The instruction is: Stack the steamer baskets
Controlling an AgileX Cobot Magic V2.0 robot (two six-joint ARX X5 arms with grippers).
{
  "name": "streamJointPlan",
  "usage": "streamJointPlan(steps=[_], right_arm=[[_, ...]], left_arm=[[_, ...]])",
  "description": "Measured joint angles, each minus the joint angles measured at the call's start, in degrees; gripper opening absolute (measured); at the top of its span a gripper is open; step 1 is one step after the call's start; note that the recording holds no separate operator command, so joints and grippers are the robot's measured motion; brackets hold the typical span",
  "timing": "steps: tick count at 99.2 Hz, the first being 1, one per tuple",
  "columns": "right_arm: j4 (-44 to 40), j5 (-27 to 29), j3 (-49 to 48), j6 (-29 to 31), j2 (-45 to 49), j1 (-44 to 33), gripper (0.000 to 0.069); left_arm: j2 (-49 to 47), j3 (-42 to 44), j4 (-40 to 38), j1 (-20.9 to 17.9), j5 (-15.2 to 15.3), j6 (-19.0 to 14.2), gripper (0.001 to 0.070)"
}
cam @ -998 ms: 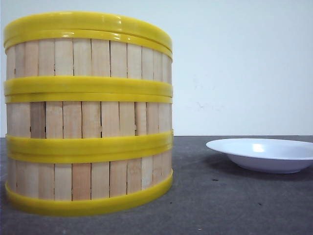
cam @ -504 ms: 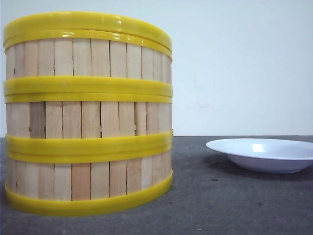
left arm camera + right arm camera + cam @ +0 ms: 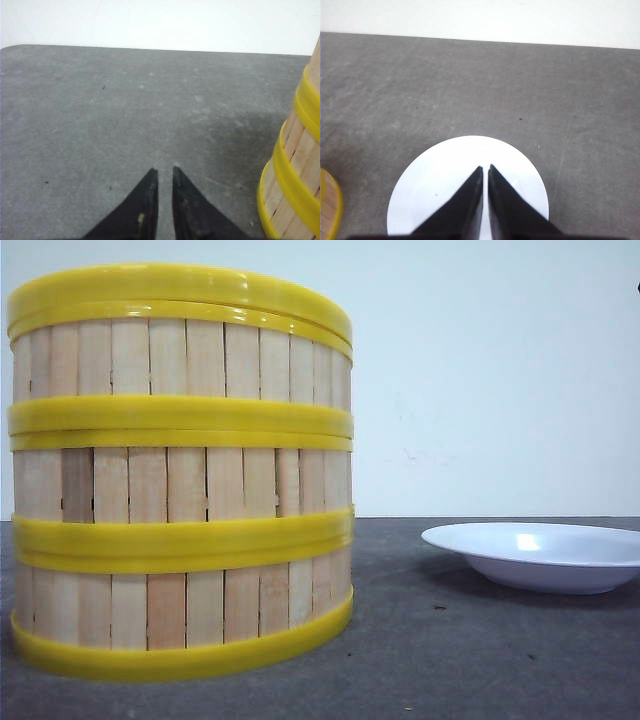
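Closest to me, filling the left side of the front view, stand the steamer baskets (image 3: 180,470): three alike, one on top of another in a neat upright column on the dark grey surface (image 3: 480,660). Pale upright wooden slats make the walls, and thick yellow rims band the column at the bottom, at the two joins and at the top. The rims line up closely, so the stack looks straight and not leaning.

Just beyond and off to the right, well apart from the stack, a shallow white plate (image 3: 540,555) rests flat on the same surface, with a small bright glint on its inside. Behind everything rises a plain pale wall (image 3: 500,370).

The left gripper (image 3: 164,172) hangs over bare grey surface, its black jaws drawn nearly together with only a thin slit between the tips, holding nothing. The side of the stack shows at the edge of that wrist view (image 3: 295,180), beside the gripper but not touching it.

The right gripper (image 3: 485,170) hangs above the white plate (image 3: 435,200), its jaws likewise nearly together and gripping nothing; whether the tips touch the plate I cannot tell. A sliver of yellow rim from the stack (image 3: 330,207) shows at the edge of that view.
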State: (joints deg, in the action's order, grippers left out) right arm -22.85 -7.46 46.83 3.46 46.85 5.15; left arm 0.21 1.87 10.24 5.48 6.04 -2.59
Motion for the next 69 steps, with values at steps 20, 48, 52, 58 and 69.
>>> streamJointPlan(steps=[20,48,52,58,69], right_arm=[[0.1,1.2,-0.1,0.0,-0.6,0.0,0.001],[10.0,5.6,-17.3,-1.3,-19.0,0.0,0.001],[11.2,5.6,-21.6,-1.4,-22.2,0.0,0.001],[12.1,5.6,-27.8,-1.6,-27.1,0.0,0.001],[11.6,5.6,-37.6,-1.5,-36.2,0.0,0.0009]], left_arm=[[0.0,0.0,0.0,0.0,0.0,0.0,0.0025],[0.0,0.0,0.0,0.0,0.0,0.0,0.0025],[0.0,0.0,0.0,0.0,0.0,0.0,0.0025],[0.0,0.0,0.0,0.0,0.0,0.0,0.0025],[0.0,0.0,0.0,0.0,0.0,0.0,0.0025]])
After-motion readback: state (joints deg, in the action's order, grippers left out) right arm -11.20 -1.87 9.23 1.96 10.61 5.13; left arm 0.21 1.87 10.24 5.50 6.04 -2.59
